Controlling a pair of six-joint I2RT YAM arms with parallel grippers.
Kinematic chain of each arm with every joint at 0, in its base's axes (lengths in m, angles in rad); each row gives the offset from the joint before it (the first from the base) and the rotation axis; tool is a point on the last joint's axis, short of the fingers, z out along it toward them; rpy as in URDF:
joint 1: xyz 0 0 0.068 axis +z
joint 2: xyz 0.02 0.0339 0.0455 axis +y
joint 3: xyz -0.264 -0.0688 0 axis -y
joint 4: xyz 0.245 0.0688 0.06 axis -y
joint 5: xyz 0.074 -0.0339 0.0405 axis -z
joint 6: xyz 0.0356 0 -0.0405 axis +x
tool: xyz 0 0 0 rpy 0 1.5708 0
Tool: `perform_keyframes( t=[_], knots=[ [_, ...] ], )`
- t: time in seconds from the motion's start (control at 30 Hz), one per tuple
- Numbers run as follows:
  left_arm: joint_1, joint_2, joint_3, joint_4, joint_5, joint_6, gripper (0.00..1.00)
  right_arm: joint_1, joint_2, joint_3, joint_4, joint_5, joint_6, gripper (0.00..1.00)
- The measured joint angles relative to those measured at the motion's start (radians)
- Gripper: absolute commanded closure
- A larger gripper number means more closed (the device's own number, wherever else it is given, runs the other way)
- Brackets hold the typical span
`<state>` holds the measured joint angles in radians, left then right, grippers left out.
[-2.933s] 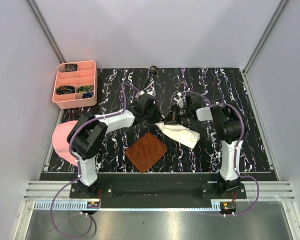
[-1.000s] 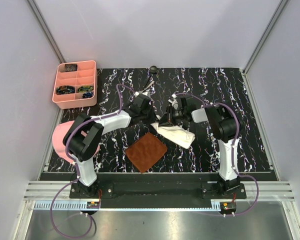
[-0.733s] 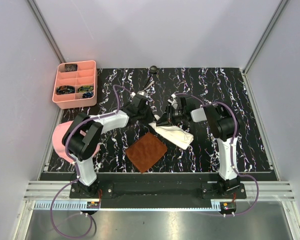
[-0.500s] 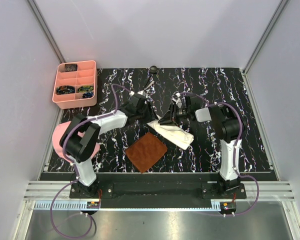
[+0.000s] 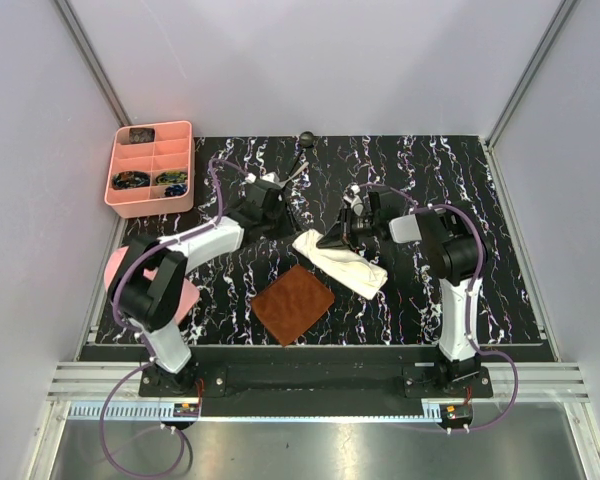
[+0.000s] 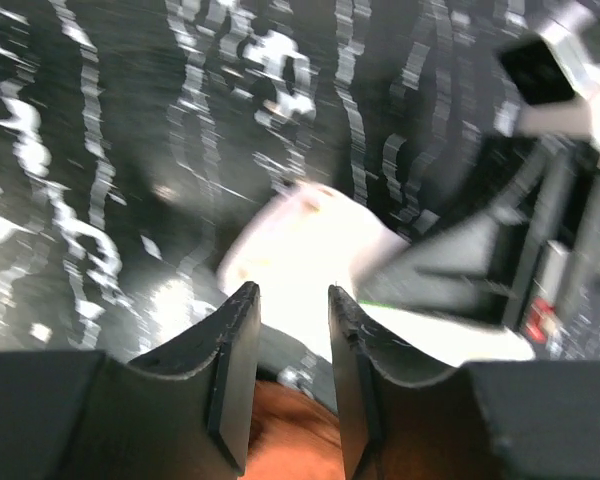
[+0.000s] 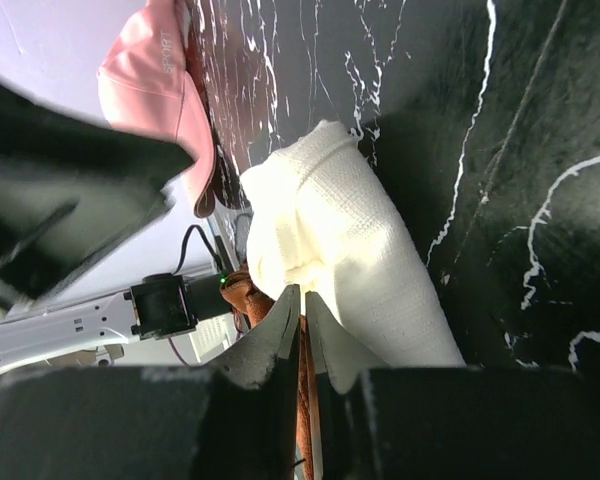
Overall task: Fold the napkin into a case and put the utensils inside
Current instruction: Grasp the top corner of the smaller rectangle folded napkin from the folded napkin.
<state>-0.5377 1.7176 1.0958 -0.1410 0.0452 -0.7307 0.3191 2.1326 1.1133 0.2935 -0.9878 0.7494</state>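
while one napkin point(image 5: 340, 262) lies folded, left tool point(image 6: 290, 297) gapes empty, right tool point(image 7: 300, 296) sits closed.

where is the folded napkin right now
In the top view the folded napkin lies mid-table, angled, just beyond and to the right of the brown mat.

We are looking at a robotics lab test cell, not a home or kitchen. Plain pale walls point(image 5: 310, 60) set in a metal frame point(image 5: 88, 55) box in a black marbled worktop point(image 5: 500, 200). The left arm point(image 5: 205, 240) and the right arm point(image 5: 458, 320) are bolted to a black base bar point(image 5: 310, 378) at the near edge. Purple cables point(image 5: 103, 420) loop down past slotted aluminium rails point(image 5: 90, 382). A pink sorting tray point(image 5: 152, 126) sits far left.
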Motion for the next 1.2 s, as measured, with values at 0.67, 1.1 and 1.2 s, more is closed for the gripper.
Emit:
perform_keyframes(
  t=[0.67,1.1,1.2],
  knots=[
    [0.035,0.15,0.026,-0.011,0.027,0.022,0.61,0.042,0.061,0.058,0.023,0.003,0.041,0.88],
    [0.025,0.144,-0.025,0.064,0.01,-0.012,0.6,0.092,0.121,0.139,0.003,0.084,0.122,0.85],
    [0.024,0.115,-0.042,0.058,-0.002,-0.011,0.48,0.092,0.118,0.137,-0.001,0.091,0.121,0.84]
  ],
)
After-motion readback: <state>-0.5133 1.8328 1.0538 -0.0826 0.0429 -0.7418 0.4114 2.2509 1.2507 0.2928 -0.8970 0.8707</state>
